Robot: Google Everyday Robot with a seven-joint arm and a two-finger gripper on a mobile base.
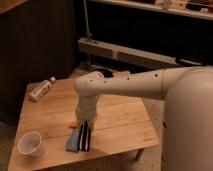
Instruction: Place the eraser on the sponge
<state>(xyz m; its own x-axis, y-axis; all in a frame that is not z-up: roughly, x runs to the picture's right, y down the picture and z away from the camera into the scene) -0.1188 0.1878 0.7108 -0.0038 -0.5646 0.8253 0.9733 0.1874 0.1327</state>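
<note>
Eraser point(84, 141), a black oblong block w/ a pale stripe down its middle, is held over the right edge of the sponge point(73, 142), a small flat blue-grey rectangular pad that looks soft. In the camera view the block overlaps that edge, but most of the pad shows bare to its left. Can't tell whether it touches the pad or hangs above it.

The block's long axis runs near-to-far, approx. parallel to the sponge's long side, so no turn looks needed. By my read only a short shift left across the pad's width is left, then down.

Gripper point(84, 125) is directly over the sponge's right edge, pointing down, w/ its jaws drawn together. The eraser sits right at its tip, so I judge it clamped on the block. The fingers and the block are both dark and merge, so the exact contact line is unclear. There's just one arm point(130, 85), cream-white, smooth, tubular, reaching in from the right of the sponge.

The soft pad may give a little under a hard, flat-sided block, and a placement off to one edge could tip.

Around the sponge:
- An orange carrot-shaped thing point(73, 123) lies just behind it, mostly hidden by the wrist.
- A white round cup point(30, 144) stands well to its left.
- A pale bottle on its side point(41, 90) lies far behind-left.

All rest on a low table point(120, 120) of light wood planks.
</note>
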